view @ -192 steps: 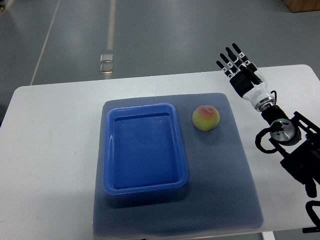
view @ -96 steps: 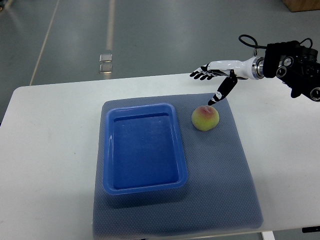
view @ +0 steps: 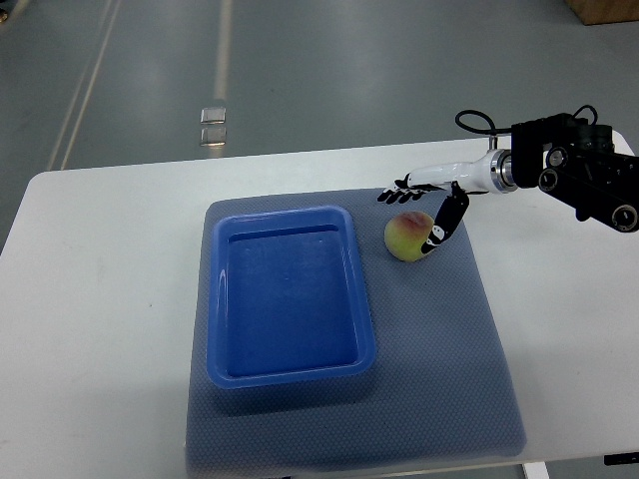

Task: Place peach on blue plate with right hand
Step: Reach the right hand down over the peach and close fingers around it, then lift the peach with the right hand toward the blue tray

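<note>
A yellow-pink peach point(view: 404, 239) lies on the grey mat point(view: 439, 379), just right of the blue plate point(view: 285, 213), a rectangular blue tray with nothing in it. My right hand point(view: 407, 220) reaches in from the right edge and is down at the peach. Its fingers point(view: 395, 189) are spread just behind the fruit. Its thumb point(view: 440, 224) lies against the peach's right side. The hand is open around the peach and has not closed on it. The left arm is out of view.
The mat lies on a white table point(view: 100, 299) with rounded corners. My right forearm and its black wrist housing point(view: 574, 175) hang over the table's far right corner. Grey floor lies beyond the far edge.
My right hand has swung in from the right, turned palm-side toward the peach and dropped down. The thumb now lies against the fruit. The peach and plate have not moved.
</note>
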{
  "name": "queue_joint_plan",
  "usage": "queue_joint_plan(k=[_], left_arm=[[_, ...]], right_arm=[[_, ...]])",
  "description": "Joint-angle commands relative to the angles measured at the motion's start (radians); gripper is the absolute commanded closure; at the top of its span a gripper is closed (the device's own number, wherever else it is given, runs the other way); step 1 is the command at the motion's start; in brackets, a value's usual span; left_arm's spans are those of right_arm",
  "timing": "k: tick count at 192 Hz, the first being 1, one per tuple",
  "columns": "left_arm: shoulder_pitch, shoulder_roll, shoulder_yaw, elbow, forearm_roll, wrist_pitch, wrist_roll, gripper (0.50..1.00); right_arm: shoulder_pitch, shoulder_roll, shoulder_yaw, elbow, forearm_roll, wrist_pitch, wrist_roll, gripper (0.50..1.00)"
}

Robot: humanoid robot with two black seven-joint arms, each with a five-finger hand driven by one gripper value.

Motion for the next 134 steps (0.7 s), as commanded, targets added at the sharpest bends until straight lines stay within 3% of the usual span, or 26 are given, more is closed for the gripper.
queue_joint_plan(k=[1,14,15,27,32,42,43,64,88,115,134], left_arm=[[0.0,0.0,0.0,0.0,-0.001,0.0,-0.001,0.5],[0.0,0.0,0.0,0.0,0.0,0.0,0.001,0.5],[0.0,0.0,0.0,0.0,0.0,0.0,0.001,0.5],[0.0,0.0,0.0,0.0,0.0,-0.001,-0.001,0.5],[0.0,0.0,0.0,-0.002,0.0,-0.001,-0.001,0.5],[0.0,0.0,0.0,-0.002,0.0,-0.001,-0.001,0.5],[0.0,0.0,-0.002,-0.002,-0.001,-0.006,-0.001,0.5],[0.0,0.0,-0.002,0.0,-0.001,-0.014,0.001,0.5],[0.0,0.0,-0.002,0.0,-0.001,-0.014,-0.001,0.5],[0.0,0.0,0.0,-0.001,-0.001,-0.014,-0.001,0.5],[0.0,0.0,0.0,-0.002,0.0,-0.014,0.001,0.5]], right_arm=[[-0.028,0.007,-0.002,0.0,-0.006,-0.044,0.0,0.568],[-0.038,0.009,-0.002,0.0,-0.008,-0.057,0.0,0.572],[-0.048,0.012,-0.002,-0.003,-0.015,-0.072,0.002,0.597],[-0.059,0.013,-0.004,-0.007,-0.02,-0.093,0.002,0.646],[-0.067,0.013,-0.007,-0.009,-0.02,-0.107,0.002,0.693],[-0.067,0.013,-0.007,-0.009,-0.02,-0.107,0.002,0.693],[-0.074,0.013,-0.019,-0.009,-0.02,-0.129,0.003,0.798],[-0.068,0.012,-0.044,-0.009,-0.021,-0.153,0.003,1.0],[-0.013,0.003,-0.03,0.009,0.002,-0.13,0.005,1.0],[0.116,-0.045,-0.019,0.126,0.087,-0.048,0.003,1.0],[0.171,-0.018,-0.025,0.169,0.183,-0.049,-0.001,1.0]])
